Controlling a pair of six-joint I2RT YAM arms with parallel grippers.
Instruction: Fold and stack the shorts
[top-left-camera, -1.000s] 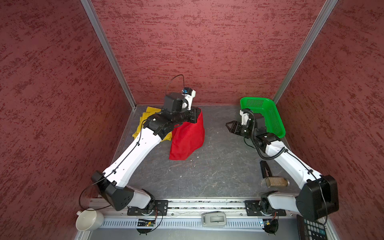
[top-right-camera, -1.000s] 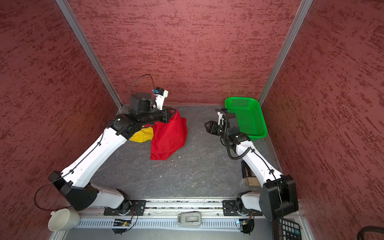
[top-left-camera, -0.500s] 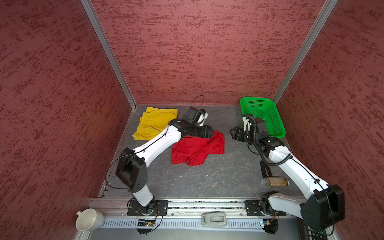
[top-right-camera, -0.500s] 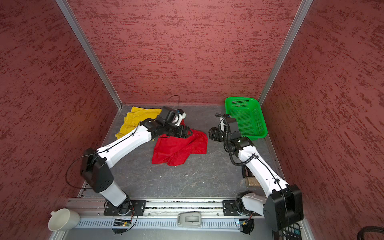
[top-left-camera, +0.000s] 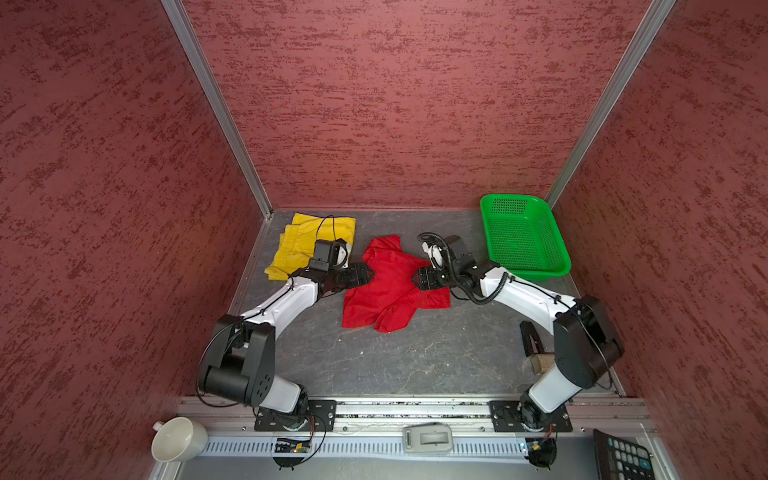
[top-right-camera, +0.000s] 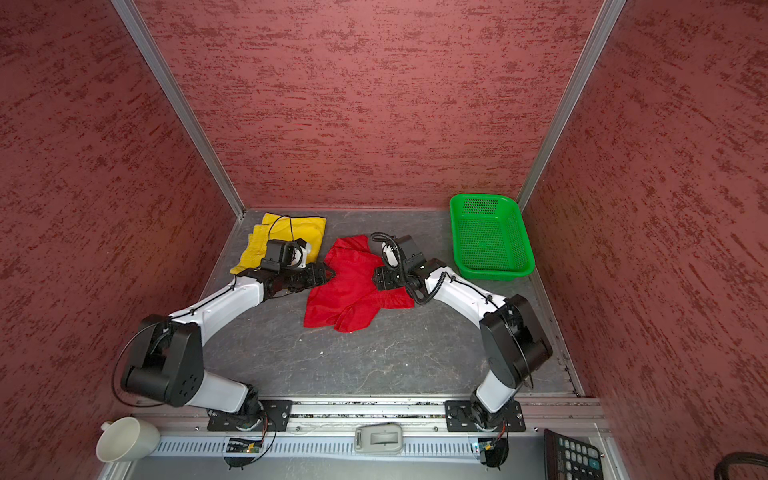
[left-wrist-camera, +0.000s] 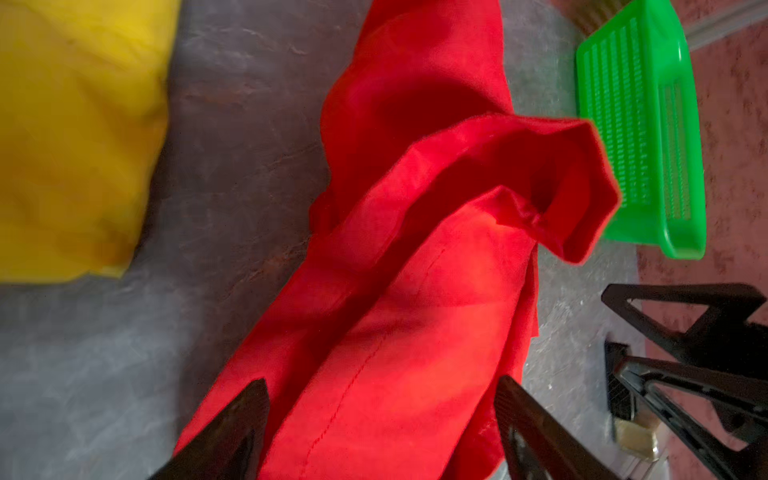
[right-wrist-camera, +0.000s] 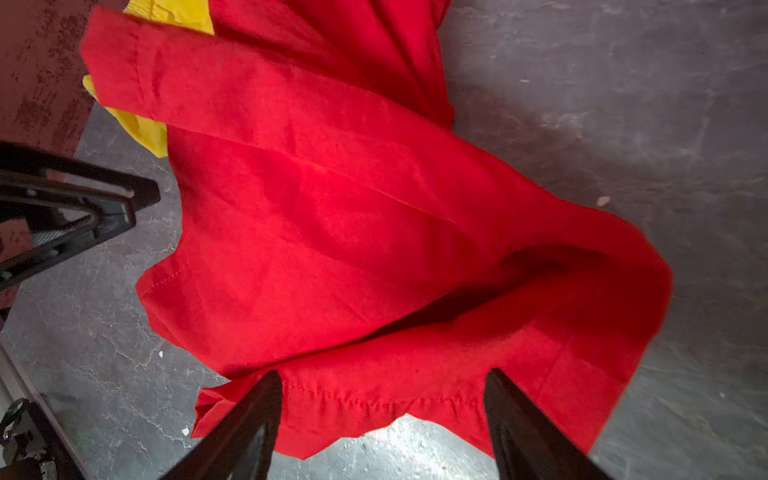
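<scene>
The red shorts (top-left-camera: 390, 291) (top-right-camera: 353, 291) lie crumpled and spread on the grey table, mid-back. Folded yellow shorts (top-left-camera: 307, 241) (top-right-camera: 282, 232) lie at the back left. My left gripper (top-left-camera: 372, 276) (top-right-camera: 330, 275) sits low at the red shorts' left edge. In the left wrist view it (left-wrist-camera: 382, 386) is open, with red cloth (left-wrist-camera: 415, 291) lying loose under the spread jaws. My right gripper (top-left-camera: 415, 280) (top-right-camera: 374, 279) is at the right edge. It (right-wrist-camera: 382, 378) stands open over the gathered waistband (right-wrist-camera: 386, 403).
A green perforated basket (top-left-camera: 523, 237) (top-right-camera: 490, 237) stands at the back right. A wooden block (top-left-camera: 542, 361) and a dark object lie beside the right arm. Cup (top-left-camera: 178, 438), grey device (top-left-camera: 428, 438) and calculator (top-left-camera: 623, 453) sit beyond the front rail. Bare table (top-left-camera: 395, 365) shows in front.
My left arm came down from holding the red shorts hanging, laid them on the table and opened. My right gripper moved left to the shorts' right edge and opened wider.
</scene>
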